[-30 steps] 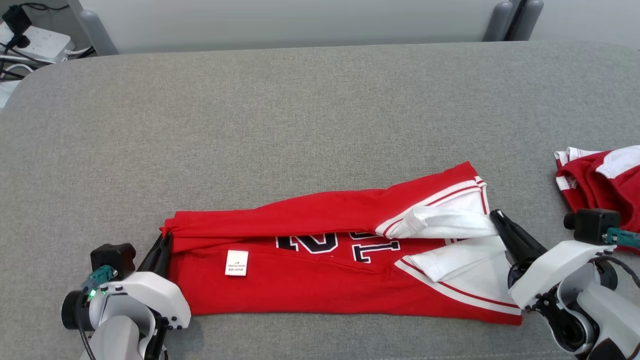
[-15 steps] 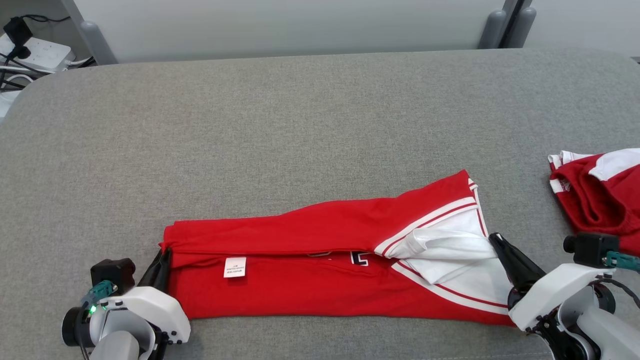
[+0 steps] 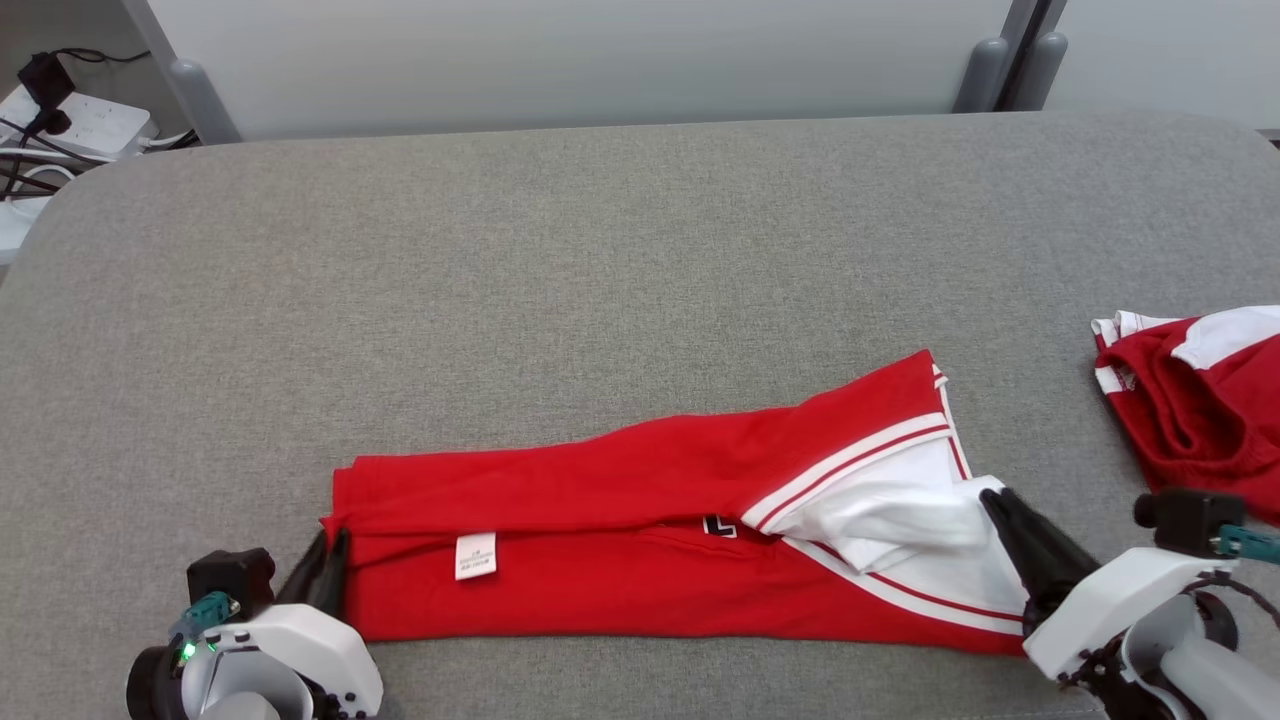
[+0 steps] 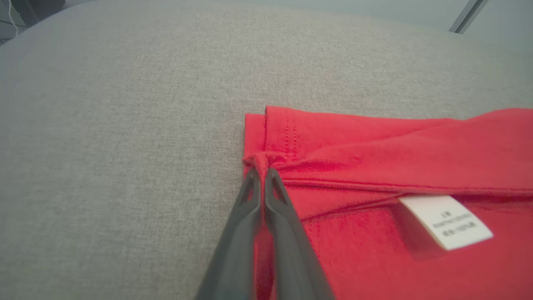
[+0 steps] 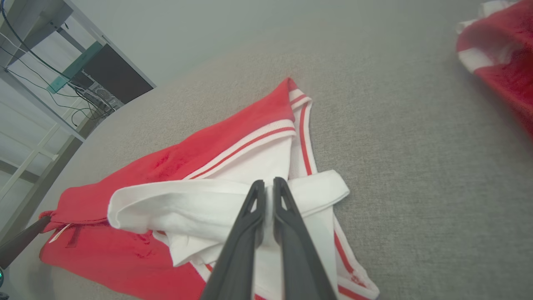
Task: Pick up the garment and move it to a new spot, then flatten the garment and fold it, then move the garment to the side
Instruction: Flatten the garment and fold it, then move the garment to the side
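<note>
The garment (image 3: 600, 540), a red jersey with white striped sleeves, lies folded lengthwise in a long band near the front of the grey table (image 3: 600, 250). A white label (image 3: 475, 555) faces up. At the band's left end my left gripper (image 3: 330, 545) is shut on a bunched red corner; the left wrist view shows that corner (image 4: 258, 160) pinched at the tips of the gripper (image 4: 261, 171). At the right end my right gripper (image 3: 990, 500) is shut on the white sleeve (image 5: 187, 200); in the right wrist view white cloth sits between the gripper's (image 5: 268, 183) tips.
A second red-and-white garment (image 3: 1190, 410) lies crumpled at the table's right edge, beside my right arm. A power strip with cables (image 3: 60, 110) sits beyond the far left corner. Bare grey surface stretches behind the jersey to the table's back edge.
Both grippers have drawn the folded top layer nearer the front edge, so the black number print is now almost covered. The head camera has shifted slightly.
</note>
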You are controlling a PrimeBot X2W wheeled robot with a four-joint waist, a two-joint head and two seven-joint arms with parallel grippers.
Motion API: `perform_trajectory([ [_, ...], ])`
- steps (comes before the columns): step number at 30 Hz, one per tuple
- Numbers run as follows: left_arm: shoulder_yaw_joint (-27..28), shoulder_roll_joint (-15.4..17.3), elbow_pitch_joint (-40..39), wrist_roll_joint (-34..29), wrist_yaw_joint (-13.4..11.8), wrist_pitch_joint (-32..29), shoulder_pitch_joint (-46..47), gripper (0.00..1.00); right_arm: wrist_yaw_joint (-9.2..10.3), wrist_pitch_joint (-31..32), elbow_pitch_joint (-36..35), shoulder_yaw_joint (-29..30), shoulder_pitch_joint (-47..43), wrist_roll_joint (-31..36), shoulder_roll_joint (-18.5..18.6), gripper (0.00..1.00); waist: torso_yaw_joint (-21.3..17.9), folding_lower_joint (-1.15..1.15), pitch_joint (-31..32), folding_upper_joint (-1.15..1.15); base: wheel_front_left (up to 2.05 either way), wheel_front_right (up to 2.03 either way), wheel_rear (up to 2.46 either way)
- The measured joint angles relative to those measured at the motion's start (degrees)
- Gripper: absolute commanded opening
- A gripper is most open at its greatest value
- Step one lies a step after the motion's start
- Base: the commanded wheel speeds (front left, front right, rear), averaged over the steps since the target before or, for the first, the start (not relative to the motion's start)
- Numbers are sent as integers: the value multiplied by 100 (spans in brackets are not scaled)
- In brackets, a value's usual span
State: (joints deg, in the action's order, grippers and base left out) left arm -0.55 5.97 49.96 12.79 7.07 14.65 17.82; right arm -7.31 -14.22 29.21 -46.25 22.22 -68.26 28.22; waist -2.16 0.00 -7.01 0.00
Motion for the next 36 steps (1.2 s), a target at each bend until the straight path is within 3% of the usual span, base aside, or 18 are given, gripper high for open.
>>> perform_trajectory([
  [6, 242, -27, -680, -172, -243, 1, -106, 100, 1, 0, 208, 964, -48, 421, -141, 100, 42, 0, 7, 0, 0, 0, 0],
  [10, 334, -212, -1088, -220, -260, 0, -384, 100, 2, -1, 392, 1379, -122, 840, -431, 100, 117, 0, -1, 0, 0, 0, 0],
  [16, 343, -324, -1500, -333, -261, 0, -497, 100, 2, 0, 864, 1479, -155, 1246, -847, 100, 293, 0, -77, 0, 0, 0, 0],
  [24, 338, -361, -2002, -424, -311, 0, -576, 100, 2, 0, 1450, 2016, 53, 1735, -988, 100, 622, 0, -308, 0, 0, 0, 0],
  [36, 148, -387, -2160, -304, -318, 0, -591, 100, -1, -87, 1974, 1806, 323, 1831, -1090, 100, 791, 0, -444, 0, 0, 0, 0],
])
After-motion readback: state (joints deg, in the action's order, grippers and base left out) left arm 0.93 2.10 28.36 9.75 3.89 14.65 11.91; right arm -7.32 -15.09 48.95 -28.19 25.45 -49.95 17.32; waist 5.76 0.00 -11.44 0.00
